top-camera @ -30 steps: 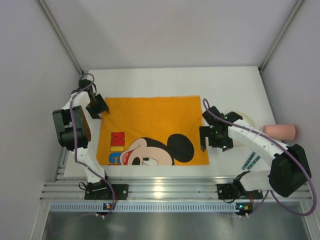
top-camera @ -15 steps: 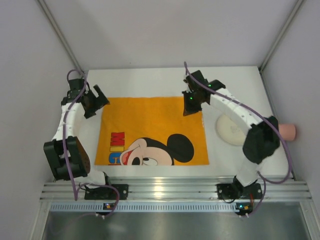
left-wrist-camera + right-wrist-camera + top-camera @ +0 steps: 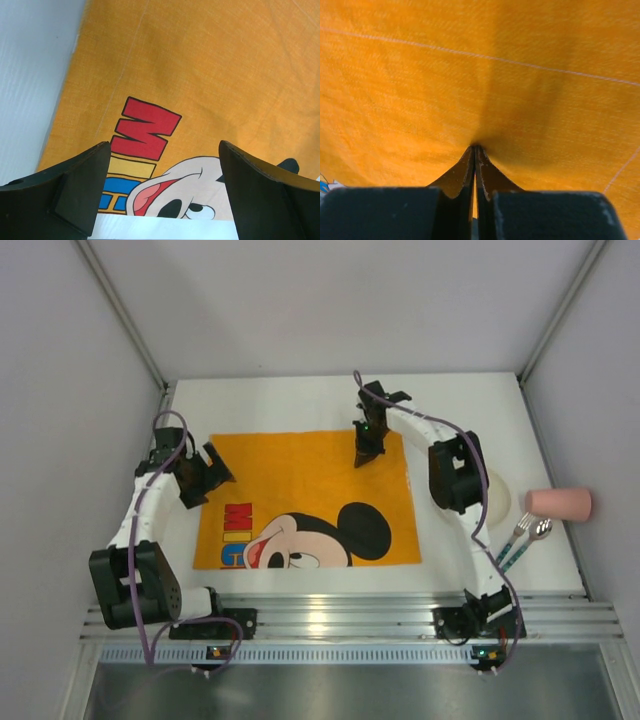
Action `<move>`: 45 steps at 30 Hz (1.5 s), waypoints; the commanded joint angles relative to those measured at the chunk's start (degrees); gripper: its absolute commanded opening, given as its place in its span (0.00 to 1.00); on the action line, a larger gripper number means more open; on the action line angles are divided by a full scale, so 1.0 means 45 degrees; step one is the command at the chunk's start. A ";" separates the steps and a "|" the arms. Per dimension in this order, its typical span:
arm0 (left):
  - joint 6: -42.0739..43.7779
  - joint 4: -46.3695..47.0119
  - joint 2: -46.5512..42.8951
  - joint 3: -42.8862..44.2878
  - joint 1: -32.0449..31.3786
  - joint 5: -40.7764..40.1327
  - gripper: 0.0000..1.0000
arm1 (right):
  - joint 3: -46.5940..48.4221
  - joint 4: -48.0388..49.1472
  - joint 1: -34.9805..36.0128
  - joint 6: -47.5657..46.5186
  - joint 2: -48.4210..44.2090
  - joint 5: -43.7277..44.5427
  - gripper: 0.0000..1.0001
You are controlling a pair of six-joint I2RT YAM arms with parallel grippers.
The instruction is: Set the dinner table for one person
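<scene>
bare dinner table [image 3: 280, 400] strip behind placemat [image 3: 300, 480], cup [image 3: 560, 503] and cutlery [image 3: 520, 540] crowding right

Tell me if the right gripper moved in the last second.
Yes. The right gripper went away from the front rail, toward the far edge of the placemat.

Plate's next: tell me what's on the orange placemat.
Only the right pincer, shut on a pinch of the placemat; the left pincer hovers open above it. No dishes. Cloth under them is hidden.
</scene>
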 commanded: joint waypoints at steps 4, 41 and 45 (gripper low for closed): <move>-0.0474 0.0050 -0.0702 -0.0935 -0.0343 -0.0055 0.94 | 0.1119 -0.0322 -0.1401 0.0094 0.0762 0.0308 0.00; -0.1236 0.0911 0.4261 0.1153 -0.3058 -0.1460 0.93 | 0.4068 0.0556 -0.3668 0.0778 0.1878 -0.1524 0.00; -0.1470 0.0559 0.3518 0.1738 -0.3214 -0.1577 0.93 | 0.3836 0.0674 -0.3785 0.0739 0.0630 -0.2308 0.03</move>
